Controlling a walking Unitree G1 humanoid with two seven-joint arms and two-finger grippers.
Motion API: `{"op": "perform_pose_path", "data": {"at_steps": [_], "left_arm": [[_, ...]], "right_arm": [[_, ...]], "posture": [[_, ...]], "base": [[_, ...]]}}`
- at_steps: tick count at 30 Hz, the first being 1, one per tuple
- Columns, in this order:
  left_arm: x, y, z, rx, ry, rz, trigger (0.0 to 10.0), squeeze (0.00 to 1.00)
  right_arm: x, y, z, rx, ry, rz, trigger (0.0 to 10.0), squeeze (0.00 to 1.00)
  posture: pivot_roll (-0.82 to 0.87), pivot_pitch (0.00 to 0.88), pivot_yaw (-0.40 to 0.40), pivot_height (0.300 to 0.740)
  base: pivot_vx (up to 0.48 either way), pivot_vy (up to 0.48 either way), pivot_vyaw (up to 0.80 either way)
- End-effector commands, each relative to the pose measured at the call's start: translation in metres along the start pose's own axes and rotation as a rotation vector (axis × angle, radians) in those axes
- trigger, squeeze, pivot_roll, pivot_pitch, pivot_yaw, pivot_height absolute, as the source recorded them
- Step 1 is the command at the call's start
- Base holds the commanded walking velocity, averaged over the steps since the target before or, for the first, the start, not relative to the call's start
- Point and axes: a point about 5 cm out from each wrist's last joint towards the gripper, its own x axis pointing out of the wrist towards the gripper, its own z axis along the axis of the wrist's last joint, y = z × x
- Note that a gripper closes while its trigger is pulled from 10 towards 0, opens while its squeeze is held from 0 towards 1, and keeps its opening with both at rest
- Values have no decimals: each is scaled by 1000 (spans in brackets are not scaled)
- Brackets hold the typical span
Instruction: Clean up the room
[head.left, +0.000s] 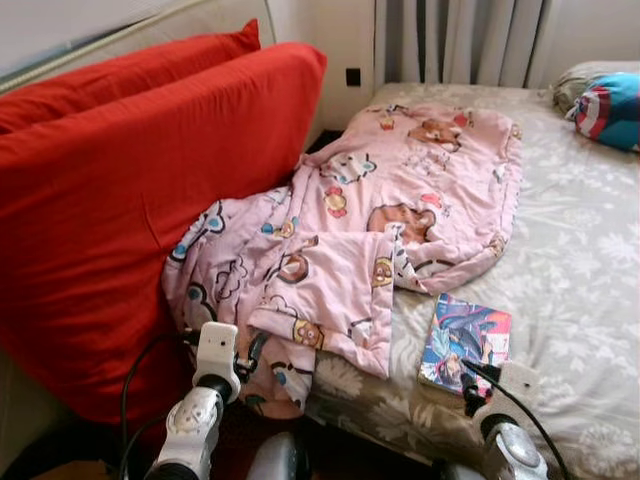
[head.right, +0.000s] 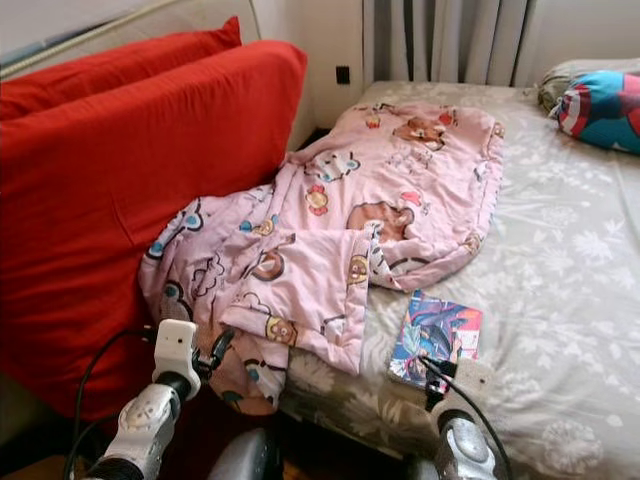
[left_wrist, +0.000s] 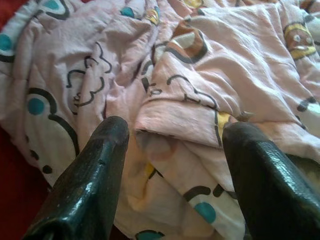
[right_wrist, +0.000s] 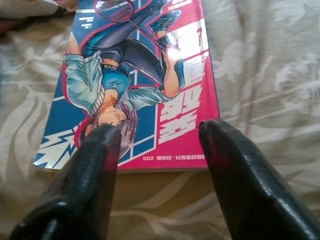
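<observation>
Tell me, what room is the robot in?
Most likely a bedroom. There is a bed with a grey flowered sheet, a pink cartoon blanket rumpled across it, a pillow at the far end, and a comic book lying on the sheet.

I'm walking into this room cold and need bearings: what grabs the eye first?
The big red cushion leaning at the robot's left dominates, with the pink cartoon blanket spilling from the bed down against it. A bright comic book lies flat on the bed by the blanket's edge. The left gripper points its open fingers at a blanket fold, and the right gripper points its open fingers at the book's near edge.
</observation>
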Motion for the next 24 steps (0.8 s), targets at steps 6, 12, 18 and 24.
{"op": "perform_pose_path", "data": {"at_steps": [6,12,18,24], "left_arm": [[-4,10,-5,21,36,4,10000,0],[-9,12,-8,25,37,10,10000,0],[-13,12,-8,27,15,11,10000,0],[-11,11,1,27,-35,-1,10000,0]], "right_arm": [[6,7,21,61,-90,-10,10000,0],[9,8,29,64,-111,0,10000,0],[10,6,32,110,-112,-9,10000,0],[12,5,39,132,-132,-21,10000,0]], "posture": [[70,131,122,611],[82,155,124,611],[91,185,129,611],[105,212,139,611]], "base": [[0,0,0],[0,0,0],[0,0,0],[0,0,0]]}}
